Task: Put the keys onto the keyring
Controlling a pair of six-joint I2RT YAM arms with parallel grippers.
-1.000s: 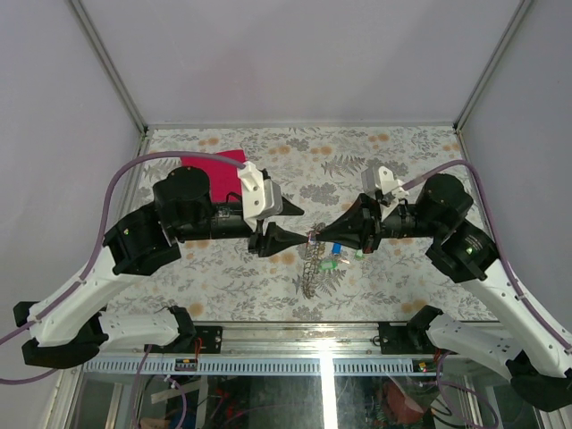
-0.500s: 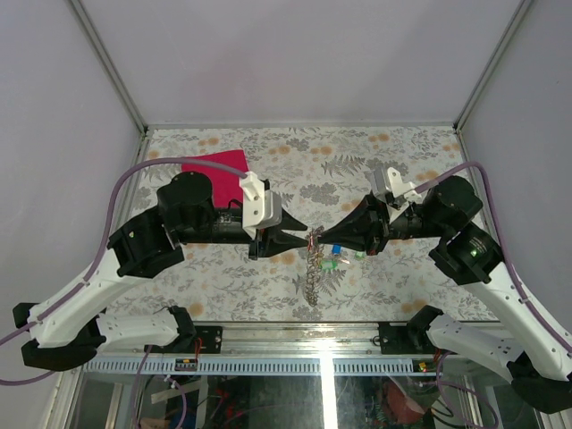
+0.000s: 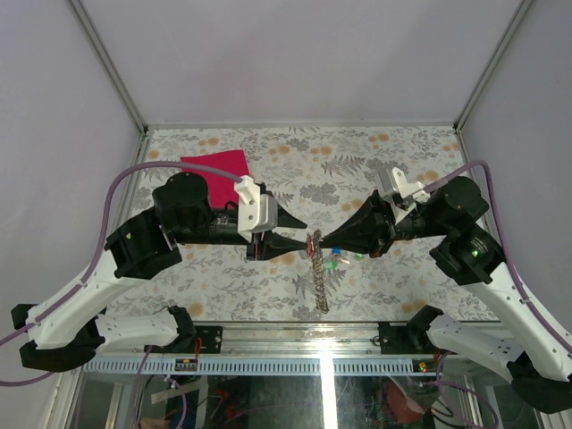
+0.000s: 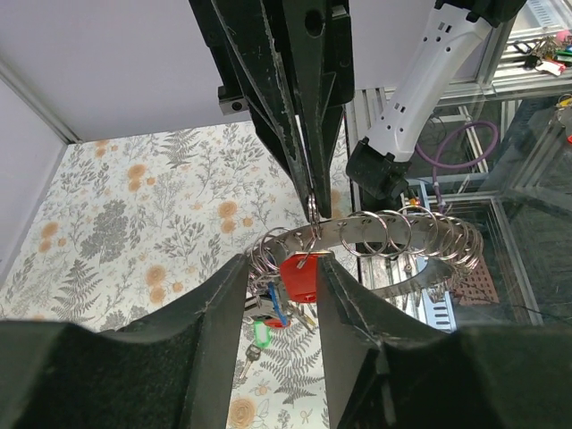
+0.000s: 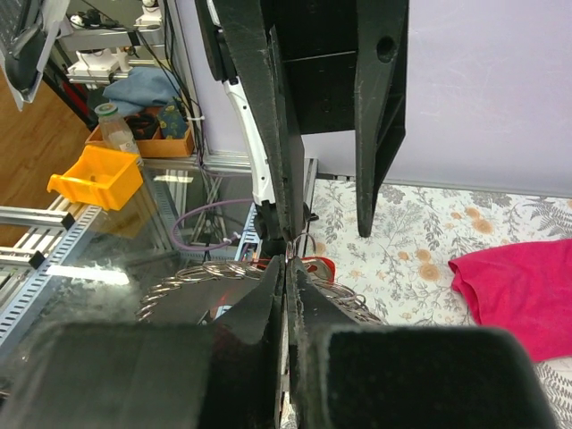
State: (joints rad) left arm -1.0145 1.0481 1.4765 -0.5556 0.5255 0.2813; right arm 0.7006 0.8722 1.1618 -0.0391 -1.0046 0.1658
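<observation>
The keyring [image 3: 316,275] is a grey coiled metal band that hangs in the air over the table's near middle. It is held at its top by my right gripper [image 3: 323,238], which is shut on one of its small wire loops [image 5: 295,250]. Only a red tag dangles from the band; keys with blue [image 4: 277,308] and green [image 4: 259,335] tags lie on the table below. My left gripper [image 4: 281,264] faces the right one with its jaws apart. The red tag sits between them, against one finger [image 4: 335,295]. In the top view the left gripper [image 3: 302,232] is just left of the ring.
A magenta cloth [image 3: 217,165] lies at the back left of the floral table [image 3: 402,152]. Grey enclosure walls [image 3: 54,134] stand on three sides. Off the table's near edge are a metal rail [image 3: 295,365] and a yellow bin [image 5: 98,177].
The hanging keyring has swung, and its lower end now sits further right and nearer the front edge. The right gripper has risen slightly. The left jaws narrowed, then widened a little.
</observation>
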